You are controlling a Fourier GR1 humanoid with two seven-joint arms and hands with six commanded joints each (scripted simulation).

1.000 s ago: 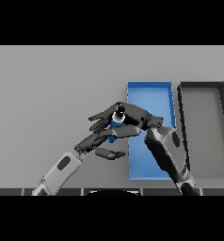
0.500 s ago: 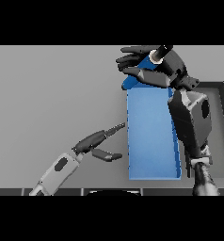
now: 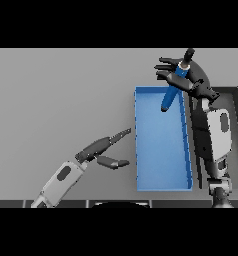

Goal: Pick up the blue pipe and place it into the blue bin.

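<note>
Head view shows your right hand [image 3: 191,80] raised over the far right corner of the blue bin [image 3: 161,186], its fingers curled round the upper part of the blue pipe [image 3: 172,92]. The pipe hangs tilted, dark cap uppermost, lower end pointing down and leftward above the bin's far end. Beside the bin on its right stands a dark bin [image 3: 237,107], partly hidden by your forearm. Your left hand [image 3: 102,150] lies low over the grey table [image 3: 61,95], just left of the blue bin, fingers relaxed and holding nothing.

Recommendation: bring the pipe nearer the bin's middle and lower before you release, as a drop from the corner risks striking the rim or falling towards the dark bin.
</note>
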